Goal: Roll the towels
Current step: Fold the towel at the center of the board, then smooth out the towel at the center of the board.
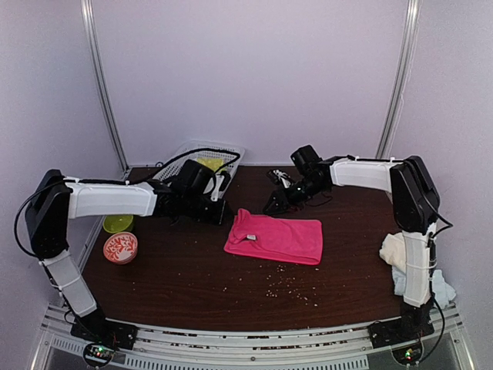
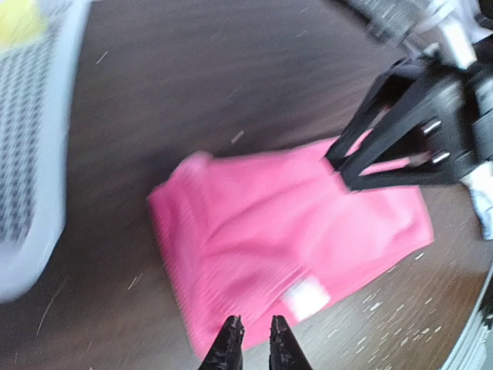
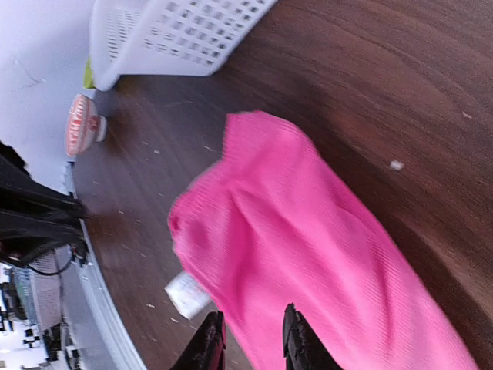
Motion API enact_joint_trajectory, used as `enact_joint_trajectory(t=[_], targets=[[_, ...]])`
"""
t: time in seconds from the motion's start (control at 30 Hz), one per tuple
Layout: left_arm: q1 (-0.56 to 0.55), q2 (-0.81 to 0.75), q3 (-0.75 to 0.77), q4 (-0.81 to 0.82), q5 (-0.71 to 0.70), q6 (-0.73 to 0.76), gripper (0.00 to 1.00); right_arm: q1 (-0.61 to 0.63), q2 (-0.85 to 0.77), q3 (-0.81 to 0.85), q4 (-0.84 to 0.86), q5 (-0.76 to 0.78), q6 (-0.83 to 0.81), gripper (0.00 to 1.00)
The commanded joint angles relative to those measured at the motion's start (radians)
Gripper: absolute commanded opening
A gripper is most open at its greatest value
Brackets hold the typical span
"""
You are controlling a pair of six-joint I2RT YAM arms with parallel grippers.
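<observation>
We've got the hot-pink soft cloth towel (image 1: 275, 237) lying flat and unrolled mid dark wooden bench (image 1: 177, 274). The left end effector (image 2: 256, 345) hovers over its edge, barely parted and empty. The right end effector (image 3: 251, 339) is parted wider, also empty.

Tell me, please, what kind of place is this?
Probably a robot test cell in a lab, not a home. A left arm and a right arm are bolted to a metal rail. Plain white panels enclose the table, where a hot-pink towel lies.
</observation>
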Motion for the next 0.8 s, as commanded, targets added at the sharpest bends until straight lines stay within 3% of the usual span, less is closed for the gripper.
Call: enact_joint_trajectory(t=[0.0, 0.17, 0.33, 0.6, 0.77], targets=[[-0.028, 0.142, 0.189, 0.005, 0.087, 0.079, 0.1, -0.076, -0.111, -0.124, -0.167, 0.156, -0.245, 0.25], [-0.028, 0.322, 0.33, 0.001, 0.193, 0.106, 0.07, -0.112, -0.189, -0.244, -0.188, 0.217, -0.332, 0.22], [-0.03, 0.392, 0.318, 0.011, 0.283, 0.122, 0.04, -0.141, -0.198, -0.307, -0.156, 0.238, -0.343, 0.21], [-0.034, 0.271, 0.119, -0.06, 0.286, 0.186, 0.03, -0.168, -0.186, -0.355, -0.137, 0.3, -0.39, 0.21], [-0.022, 0.145, -0.027, -0.118, 0.186, 0.209, 0.03, -0.169, -0.191, -0.377, -0.135, 0.338, -0.419, 0.21]])
